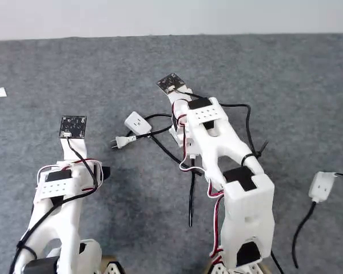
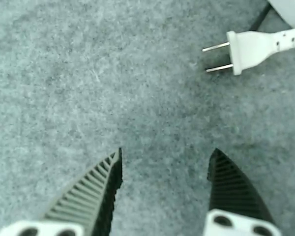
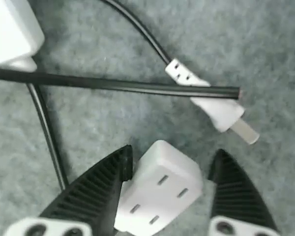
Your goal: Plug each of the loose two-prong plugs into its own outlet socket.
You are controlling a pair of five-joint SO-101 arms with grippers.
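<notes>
Right claw, spread open, straddles the white outlet socket, lower centre: probably light, rigid, slick; pinch flat sides.

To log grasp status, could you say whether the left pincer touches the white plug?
Apart; left wrist view shows carpet between left pincer and white plug.

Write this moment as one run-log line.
left tool: open over carpet, loose plug ahead | right tool: open, straddling outlet socket
</notes>
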